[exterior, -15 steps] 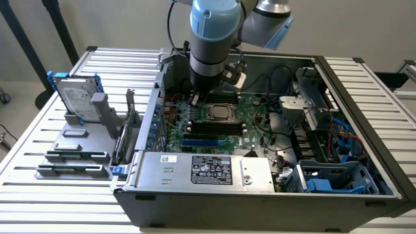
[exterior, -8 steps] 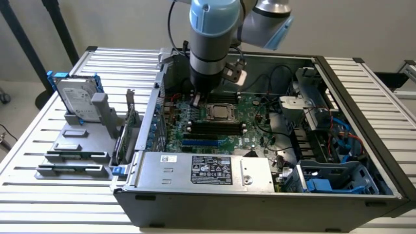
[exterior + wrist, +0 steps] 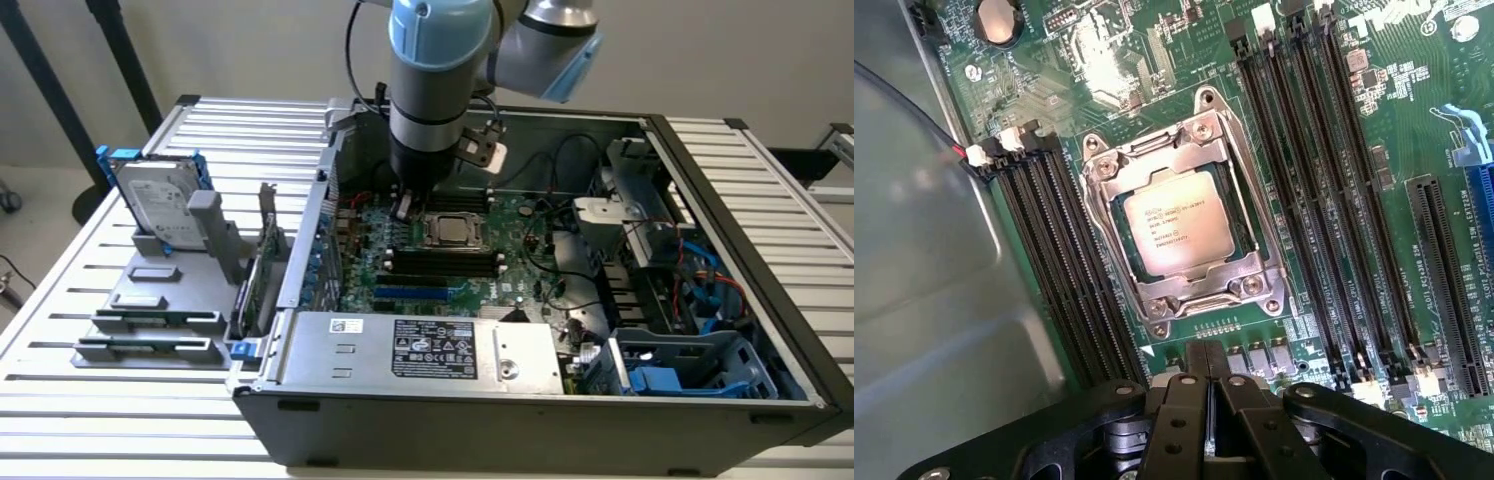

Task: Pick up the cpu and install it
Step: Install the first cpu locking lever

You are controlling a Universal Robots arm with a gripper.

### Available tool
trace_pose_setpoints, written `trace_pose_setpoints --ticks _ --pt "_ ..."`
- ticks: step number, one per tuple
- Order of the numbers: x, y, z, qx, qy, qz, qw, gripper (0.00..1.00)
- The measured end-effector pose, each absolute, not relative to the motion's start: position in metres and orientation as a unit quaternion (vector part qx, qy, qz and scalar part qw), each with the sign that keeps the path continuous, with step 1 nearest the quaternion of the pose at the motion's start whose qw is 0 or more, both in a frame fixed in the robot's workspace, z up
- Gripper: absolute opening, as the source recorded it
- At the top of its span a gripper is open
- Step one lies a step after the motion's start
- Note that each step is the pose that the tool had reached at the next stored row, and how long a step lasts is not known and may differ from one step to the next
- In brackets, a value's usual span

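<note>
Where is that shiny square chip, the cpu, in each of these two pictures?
Exterior view: the cpu lies in its socket on the green motherboard inside the open computer case, just below the robot's arm.
Wrist view: the cpu sits mid-picture inside the metal socket frame, apart from the closed hand.
Shared landmark: the black memory slots beside the socket.

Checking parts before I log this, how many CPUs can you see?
1. The cpu sits in the motherboard socket, between the dark memory slots; others may be hidden elsewhere in the case.

Arm point(image 3: 430, 90) upright, jaws together, empty.
</note>
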State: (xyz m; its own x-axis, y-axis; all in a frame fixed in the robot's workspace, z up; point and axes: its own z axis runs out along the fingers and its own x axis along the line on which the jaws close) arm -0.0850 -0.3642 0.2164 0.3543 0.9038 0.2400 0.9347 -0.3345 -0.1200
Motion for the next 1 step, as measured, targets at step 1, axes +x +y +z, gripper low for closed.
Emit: trace_pose_setpoints --ticks 1 --pt "-0.085 -0.3641 0.2164 -0.814 -0.564 -0.065 0.119 0.11"
